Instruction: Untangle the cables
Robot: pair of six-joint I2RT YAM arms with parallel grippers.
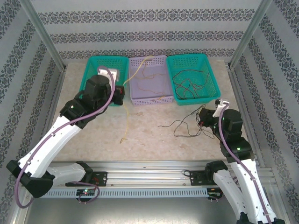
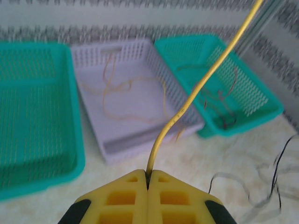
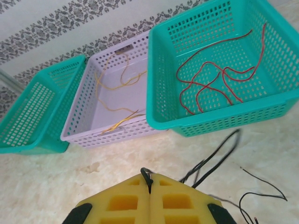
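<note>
Left tool (image 2: 147,179) clamps a thin yellow cable (image 2: 205,79); right tool (image 3: 149,186) clamps a black cable (image 3: 145,172). Probably light, floppy wires, best gripped near the ends.

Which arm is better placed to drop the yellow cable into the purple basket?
Left. Its jaws are shut on the yellow cable beside the purple basket; the right jaws pinch a black cable farther away.

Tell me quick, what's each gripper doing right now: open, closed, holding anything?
Left gripper: jaws closed on a yellow cable.
Right gripper: jaws closed on a black cable.
</note>
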